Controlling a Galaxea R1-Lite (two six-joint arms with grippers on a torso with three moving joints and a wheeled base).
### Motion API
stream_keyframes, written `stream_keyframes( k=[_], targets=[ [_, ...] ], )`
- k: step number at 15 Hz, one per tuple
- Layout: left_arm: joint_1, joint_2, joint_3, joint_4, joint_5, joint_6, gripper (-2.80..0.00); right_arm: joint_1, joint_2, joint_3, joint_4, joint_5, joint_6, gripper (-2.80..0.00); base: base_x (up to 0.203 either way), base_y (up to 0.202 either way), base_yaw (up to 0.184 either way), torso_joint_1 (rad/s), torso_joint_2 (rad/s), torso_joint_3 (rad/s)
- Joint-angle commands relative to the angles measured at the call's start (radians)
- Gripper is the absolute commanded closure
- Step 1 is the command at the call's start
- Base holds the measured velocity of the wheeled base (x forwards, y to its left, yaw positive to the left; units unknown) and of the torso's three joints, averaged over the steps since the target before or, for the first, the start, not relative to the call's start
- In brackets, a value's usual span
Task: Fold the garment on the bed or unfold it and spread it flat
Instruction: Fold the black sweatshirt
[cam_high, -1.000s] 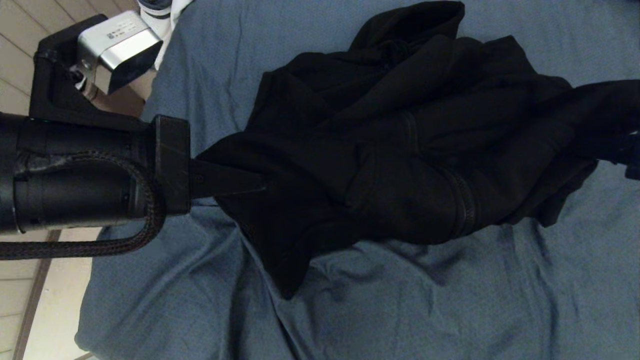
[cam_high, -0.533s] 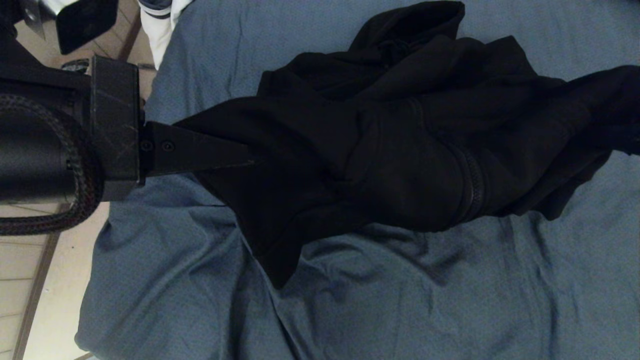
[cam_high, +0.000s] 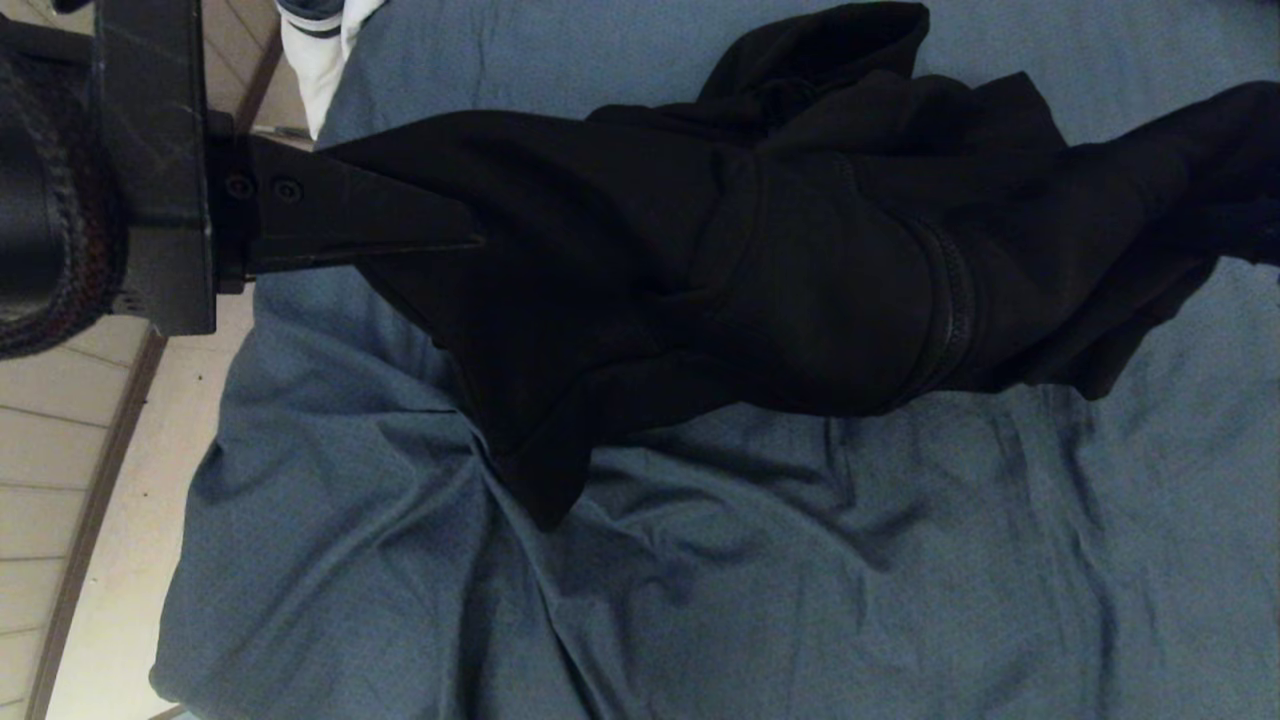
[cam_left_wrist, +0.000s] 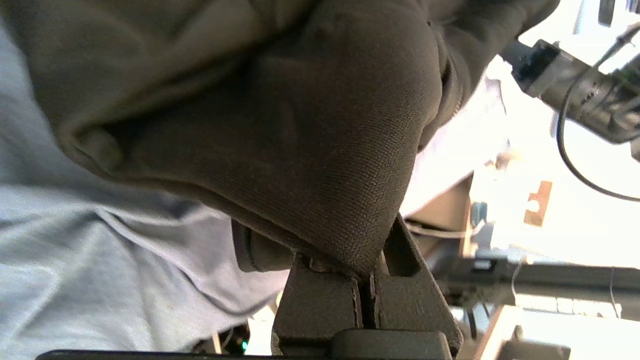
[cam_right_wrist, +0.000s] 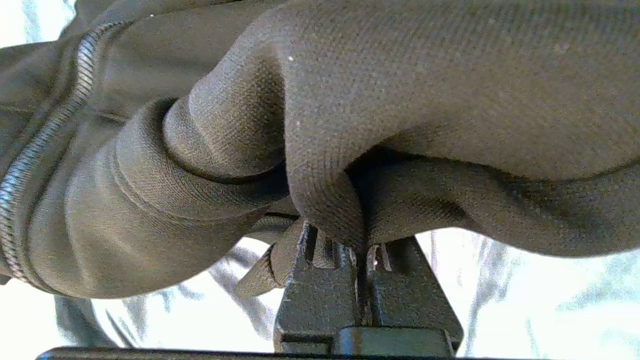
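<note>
The garment (cam_high: 800, 250), a black zip hoodie, hangs stretched across the bed (cam_high: 800, 600) between my two grippers. My left gripper (cam_high: 478, 240) reaches in from the left, shut on a fold of its fabric (cam_left_wrist: 310, 150); the jaws (cam_left_wrist: 367, 272) pinch the cloth edge. A loose corner (cam_high: 545, 490) dangles below that grip, and the zipper (cam_high: 950, 300) runs down the middle bulge. The hood (cam_high: 830, 40) lies toward the far side. My right gripper (cam_right_wrist: 362, 247) is shut on bunched cloth at the garment's right end, with the zipper (cam_right_wrist: 30, 165) beside it.
The bed's blue-grey sheet is wrinkled under the garment. Its left edge (cam_high: 190, 520) drops to a pale tiled floor (cam_high: 60, 480). A white and navy cloth (cam_high: 320, 40) lies at the bed's far left corner.
My left gripper has moved up and to the left in the head view, pulling the garment with it. The cloth is now lifted and drawn tighter, and its right end has risen too.
</note>
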Motion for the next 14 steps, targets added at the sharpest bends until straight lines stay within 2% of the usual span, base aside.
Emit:
stream_keyframes(
  k=[1, 6, 10, 12, 14],
  targets=[
    [0.036, 0.028, -0.021, 0.002, -0.003, -0.003, 0.0, 0.001, 0.066, -0.051, 0.001, 0.001, 0.001, 0.0, 0.0, 0.0, 0.0, 0.0, 0.0, 0.0],
    [0.041, -0.001, 0.063, 0.017, -0.007, -0.004, 0.0, 0.025, 0.053, -0.043, 0.049, 0.001, 0.001, 0.0, 0.0, 0.0, 0.0, 0.0, 0.0, 0.0],
    [0.025, -0.045, 0.106, 0.133, -0.022, -0.004, 0.0, 0.037, -0.006, -0.027, 0.237, -0.003, -0.001, 0.0, 0.0, 0.0, 0.0, 0.0, 0.0, 0.0],
    [0.024, -0.068, 0.101, 0.197, -0.072, -0.006, 0.0, 0.038, -0.015, -0.041, 0.35, -0.005, -0.001, 0.0, 0.0, 0.0, 0.0, 0.0, 0.0, 0.0],
    [0.024, -0.065, 0.086, 0.278, -0.093, -0.005, 0.0, 0.037, -0.005, -0.086, 0.485, -0.008, -0.003, 0.0, 0.0, 0.0, 0.0, 0.0, 0.0, 0.0]
  ],
)
